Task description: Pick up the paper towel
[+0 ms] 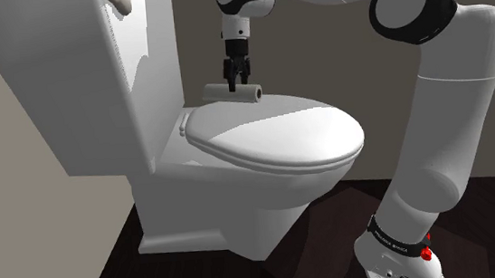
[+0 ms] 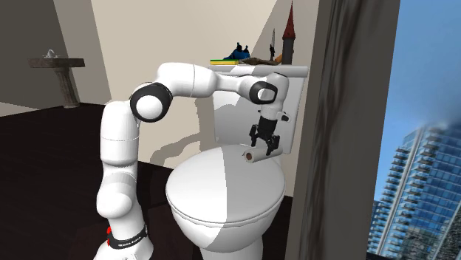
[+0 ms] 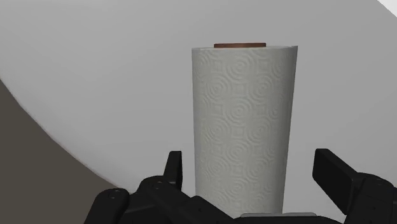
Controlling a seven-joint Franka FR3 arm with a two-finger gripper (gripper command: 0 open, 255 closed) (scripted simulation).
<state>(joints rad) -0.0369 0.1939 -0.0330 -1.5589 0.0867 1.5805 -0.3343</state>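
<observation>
Your black gripper (image 1: 237, 83) straddles, wide open, the white embossed paper towel roll (image 3: 245, 114) at eleven o'clock on the white toilet lid (image 1: 282, 140); grasp and lift not yet done.

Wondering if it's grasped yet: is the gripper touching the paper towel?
Apart. In the wrist view the gripper stands open, with gaps between each finger and the paper towel.
</observation>
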